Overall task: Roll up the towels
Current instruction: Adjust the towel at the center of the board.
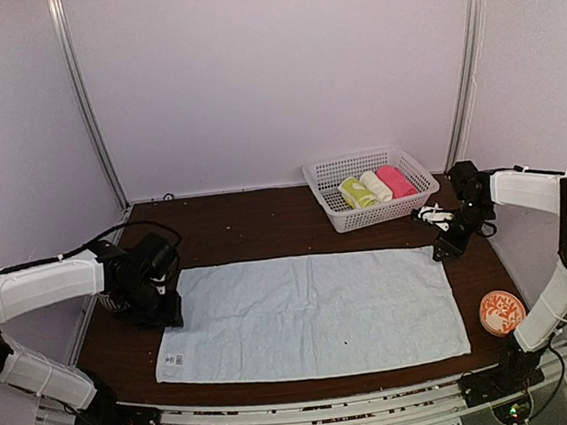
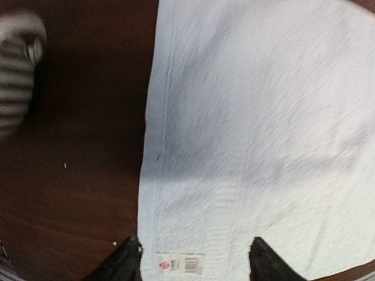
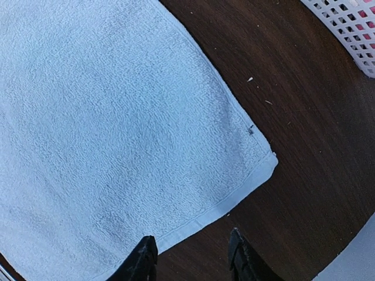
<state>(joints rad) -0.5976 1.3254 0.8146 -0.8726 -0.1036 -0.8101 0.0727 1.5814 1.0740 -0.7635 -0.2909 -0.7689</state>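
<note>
the pale blue towel (image 1: pixel 314 315) lies spread flat across the middle of the dark bench (image 1: pixel 255 225), long side running left to right, with a small label (image 1: pixel 174 361) at its near-left corner. the left gripper (image 1: pixel 170 312) sits low at the towel's left edge, towards the far corner. in the left wrist view the left gripper (image 2: pixel 193 257) is released: its two black fingertips (image 2: pixel 126 257) stand wide apart over the towel's (image 2: pixel 263 117) hem, the label (image 2: pixel 179 264) shows between them, and nothing is pinched. the right gripper (image 1: pixel 446 249) hangs at the towel's far-right corner. in the right wrist view it (image 3: pixel 190 257) is also released, its fingertips (image 3: pixel 143 257) apart above the towel's (image 3: pixel 105 117) edge, one over cloth and the other over bare bench, with no fold caught between them. the yellow-green towel (image 1: pixel 355 194) is rolled up and lies in the white basket (image 1: pixel 374 216) at the back right of the bench, just beside a cream roll (image 1: pixel 375 186) and a pink roll (image 1: pixel 395 180). a round orange disc (image 1: pixel 501 312) rests near the bench's right edge, apart from the blue towel.
</note>
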